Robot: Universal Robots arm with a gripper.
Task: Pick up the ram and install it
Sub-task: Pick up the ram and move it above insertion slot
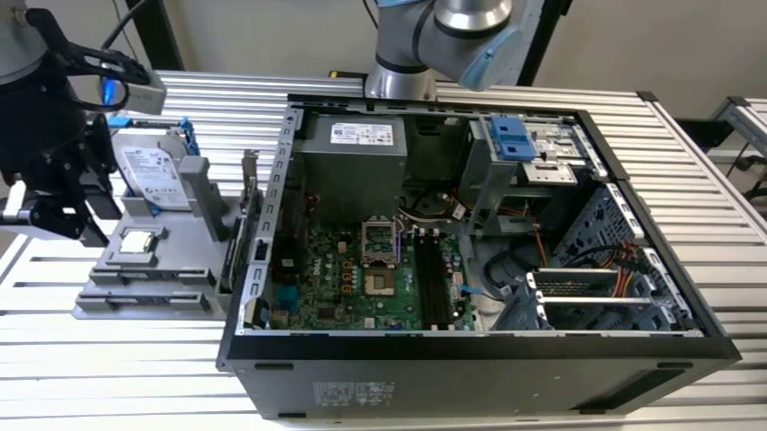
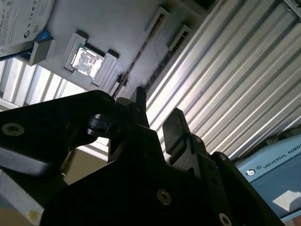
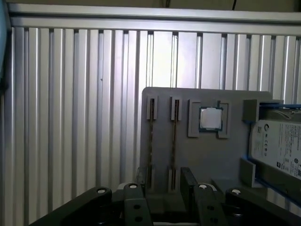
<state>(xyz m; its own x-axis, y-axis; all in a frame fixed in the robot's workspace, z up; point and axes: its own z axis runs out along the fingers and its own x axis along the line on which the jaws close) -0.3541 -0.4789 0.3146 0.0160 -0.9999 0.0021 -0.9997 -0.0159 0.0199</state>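
Observation:
Two ram sticks stand on edge in the slots of a grey holder [image 3: 162, 96]: one thin ram stick [image 3: 174, 139] and a second one [image 3: 151, 141] beside it. In the second wrist view, one ram stick [image 2: 135, 60] shows as a thin dark line. My gripper [image 3: 164, 190] hovers above the near ends of these sticks. It is open, with black fingers [image 2: 174, 123] apart and nothing between them. In the exterior view the gripper [image 1: 82, 232] hangs at the left over the holder [image 1: 150, 301]. The long black motherboard slots [image 1: 432, 278] lie inside the open computer case.
The holder also carries a small square silver processor chip [image 3: 210, 117] and a silver hard drive in a blue frame [image 1: 156, 175]. The open computer case [image 1: 480, 346] stands to the exterior view's right on a ribbed metal table [image 3: 70, 117]. The arm's base [image 1: 401, 54] rises behind the case.

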